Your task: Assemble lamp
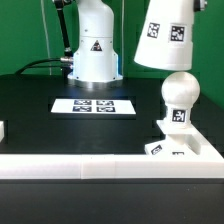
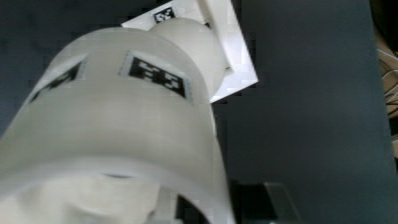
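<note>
The large tapered white shade (image 1: 165, 35) hangs in the air at the exterior view's upper right, tilted slightly, right above the round-headed bulb (image 1: 180, 97). The bulb stands upright on the low square base (image 1: 181, 146). In the wrist view the shade (image 2: 134, 130) fills most of the picture, with the base (image 2: 226, 55) showing beyond it. My gripper (image 2: 196, 205) is shut on the shade's near end; one dark finger (image 2: 270, 198) shows beside the wall. The gripper is above the exterior view's edge. The bulb shows beyond the shade in the wrist view.
The marker board (image 1: 94, 104) lies flat mid-table. The arm's white pedestal (image 1: 93, 50) stands behind it. A white rail-like border wall (image 1: 80, 166) runs along the front, and the base sits against it. A small white piece (image 1: 3, 130) shows at the left edge.
</note>
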Controlling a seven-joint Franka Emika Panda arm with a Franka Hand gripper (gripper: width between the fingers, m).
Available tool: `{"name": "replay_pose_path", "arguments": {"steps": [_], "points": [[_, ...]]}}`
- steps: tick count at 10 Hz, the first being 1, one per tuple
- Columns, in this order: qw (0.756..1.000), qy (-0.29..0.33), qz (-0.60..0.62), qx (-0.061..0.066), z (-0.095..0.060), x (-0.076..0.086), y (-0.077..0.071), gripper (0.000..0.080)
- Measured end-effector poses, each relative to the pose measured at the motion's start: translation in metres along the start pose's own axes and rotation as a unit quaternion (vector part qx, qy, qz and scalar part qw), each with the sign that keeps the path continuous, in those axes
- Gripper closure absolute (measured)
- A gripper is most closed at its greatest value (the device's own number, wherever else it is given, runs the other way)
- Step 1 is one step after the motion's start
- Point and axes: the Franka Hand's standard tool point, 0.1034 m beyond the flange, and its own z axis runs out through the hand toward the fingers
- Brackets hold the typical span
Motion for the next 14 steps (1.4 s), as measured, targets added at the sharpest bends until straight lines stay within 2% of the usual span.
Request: {"name": "replay_pose_path", "arguments": {"steps": [3,5,8,14], "points": [[1.000,0.003,0.000,-0.002,0.023,-0.006,-0.008,0.0754],[1.000,-0.004,0.000,-0.010,0.046,-0.012,-0.016,0.0754],[1.000,-0.005,-0.006,-0.016,0.065,-0.010,-0.015,0.0754],[1.000,-0.006,-0.011,-0.022,0.084,-0.011,-0.007,0.0754]]}}
